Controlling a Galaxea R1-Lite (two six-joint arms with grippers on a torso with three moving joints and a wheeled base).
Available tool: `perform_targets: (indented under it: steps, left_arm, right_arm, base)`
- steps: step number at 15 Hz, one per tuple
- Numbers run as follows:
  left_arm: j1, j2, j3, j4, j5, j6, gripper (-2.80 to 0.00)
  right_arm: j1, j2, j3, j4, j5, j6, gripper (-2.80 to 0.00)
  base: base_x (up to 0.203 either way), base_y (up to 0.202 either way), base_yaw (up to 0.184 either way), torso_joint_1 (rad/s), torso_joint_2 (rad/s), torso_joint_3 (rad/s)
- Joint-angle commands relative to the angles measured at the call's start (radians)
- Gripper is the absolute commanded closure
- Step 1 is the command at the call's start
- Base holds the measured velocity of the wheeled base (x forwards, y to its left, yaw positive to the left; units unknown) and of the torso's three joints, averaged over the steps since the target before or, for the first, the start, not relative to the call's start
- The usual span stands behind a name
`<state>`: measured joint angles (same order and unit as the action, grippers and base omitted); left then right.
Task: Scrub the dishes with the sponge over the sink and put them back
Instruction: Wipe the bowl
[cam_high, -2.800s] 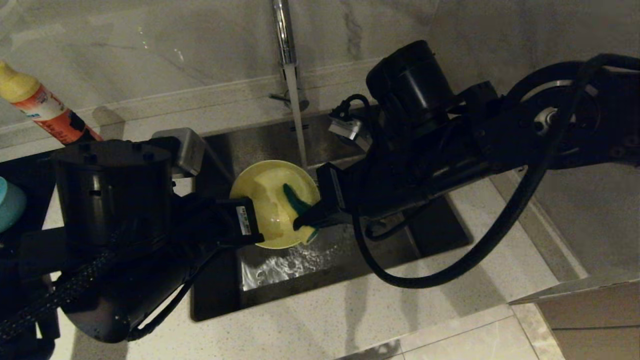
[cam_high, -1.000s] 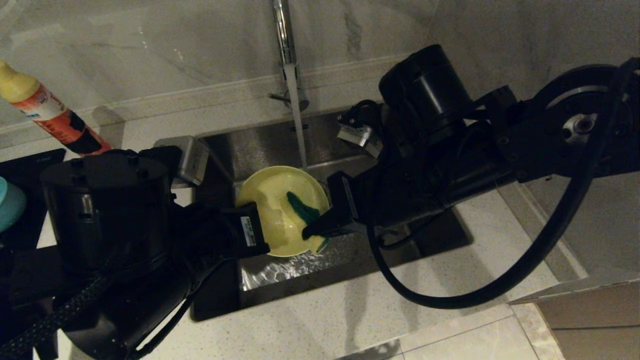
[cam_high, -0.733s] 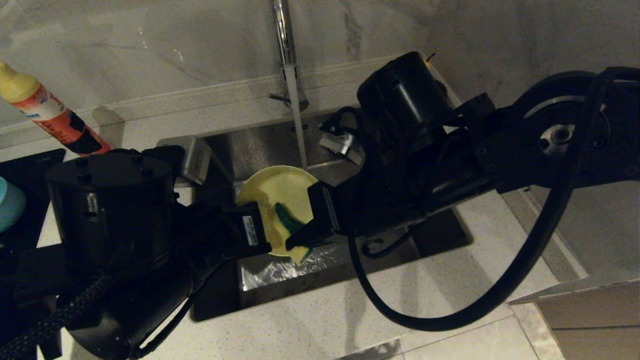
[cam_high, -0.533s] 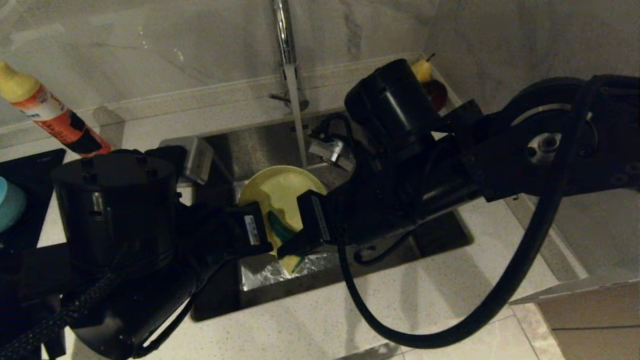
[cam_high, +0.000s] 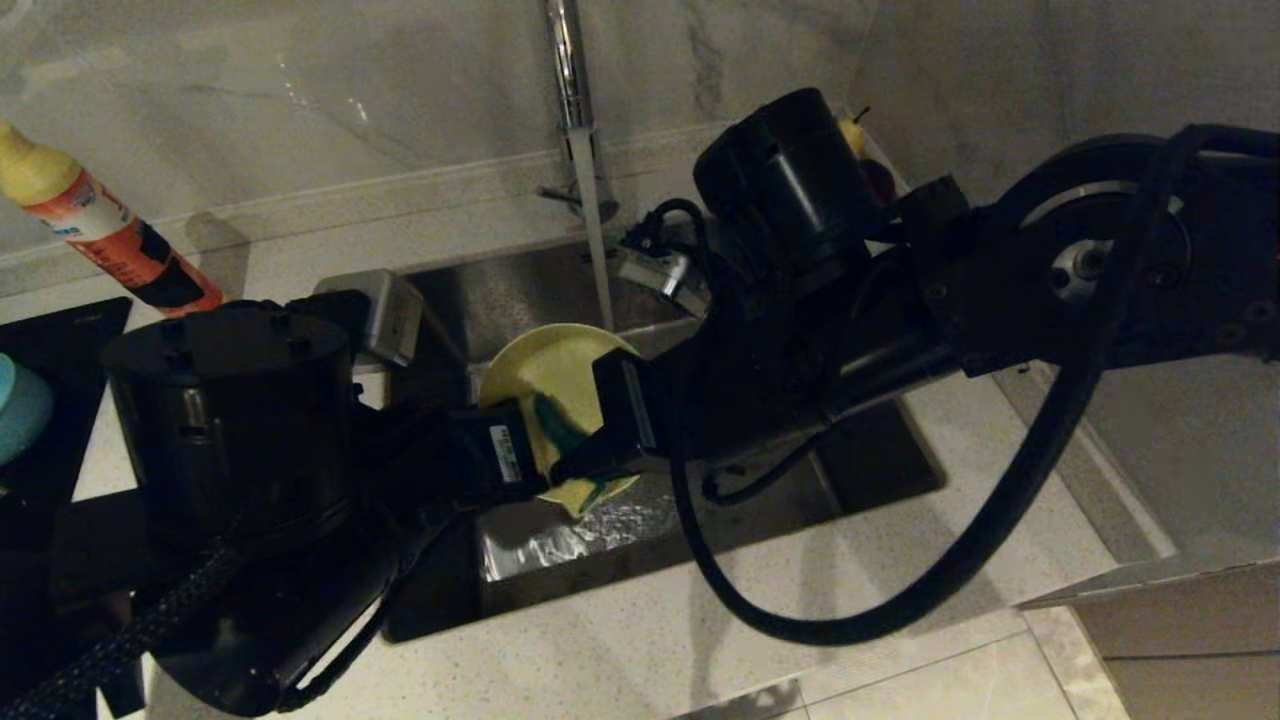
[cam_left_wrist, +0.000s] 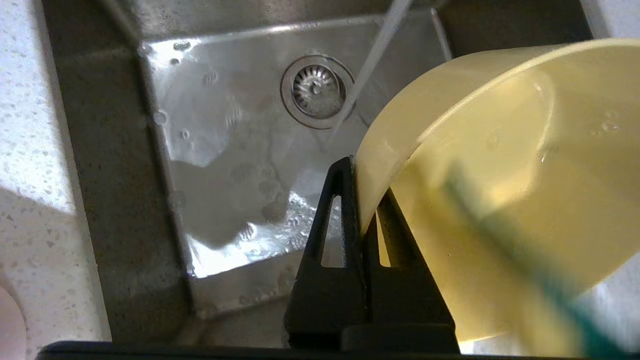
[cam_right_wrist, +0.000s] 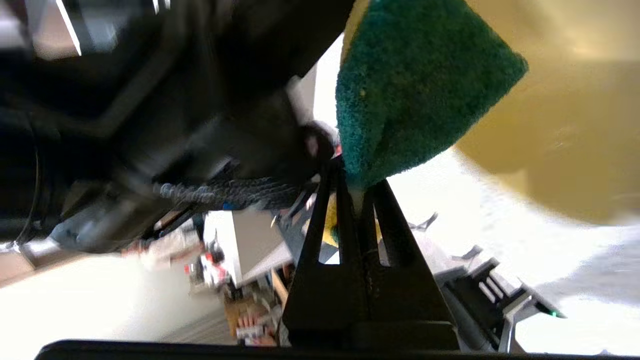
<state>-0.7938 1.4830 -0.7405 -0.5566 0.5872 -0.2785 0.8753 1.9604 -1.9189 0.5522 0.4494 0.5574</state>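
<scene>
Head view shows you the pale yellow bowl (cam_high: 555, 375) held tilted above the sink (cam_high: 850, 470), with the left gripper (cam_high: 525, 465) at its 8 o'clock edge. Its fingers (cam_left_wrist: 345, 210) are clenched on the rim, one inside and one outside the wall. The right gripper (cam_high: 575, 465) comes from 3 o'clock and pinches the sponge (cam_high: 555, 430) tightly, the yellow face turned toward the inside of the bowl near its lower rim.

You should watch the rim grip. It is thin and wet, so a hard push of the sponge could, I think, twist the bowl out of the fingers and drop it into the basin. The two grippers are also very near each other at the lower rim, so a longer stroke may knock them together. The sponge is held only by one narrow edge (cam_right_wrist: 357, 170) and could slip out.

The bowl has no food in it, only wet drops. The sink holds a shallow film of water; the stream (cam_left_wrist: 370, 65) from the tap (cam_high: 565, 60) falls just behind the bowl, near the drain strainer (cam_left_wrist: 315, 90).
</scene>
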Motion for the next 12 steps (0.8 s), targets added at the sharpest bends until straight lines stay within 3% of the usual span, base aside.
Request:
perform_targets:
  steps: [1, 6, 12]
  left_arm:
    - [-0.001, -0.004, 0.011, -0.005, 0.003, -0.002, 0.00]
    - [0.001, -0.009, 0.027, -0.006, 0.003, -0.002, 0.00]
    - [0.018, -0.010, 0.020, -0.006, 0.005, -0.002, 0.00]
  right_arm:
    - [-0.040, -0.019, -0.006, 0.005, 0.003, 0.002, 0.00]
    - [-0.087, -0.049, -0.008, 0.003, 0.002, -0.002, 0.00]
    - [-0.056, -0.059, 0.037, 0.047, 0.005, -0.002, 0.00]
  base:
    - [0.000, 0.000, 0.000, 0.000, 0.00, 0.000]
    - [0.000, 0.000, 0.000, 0.000, 0.00, 0.000]
    - [0.000, 0.000, 0.000, 0.000, 0.00, 0.000]
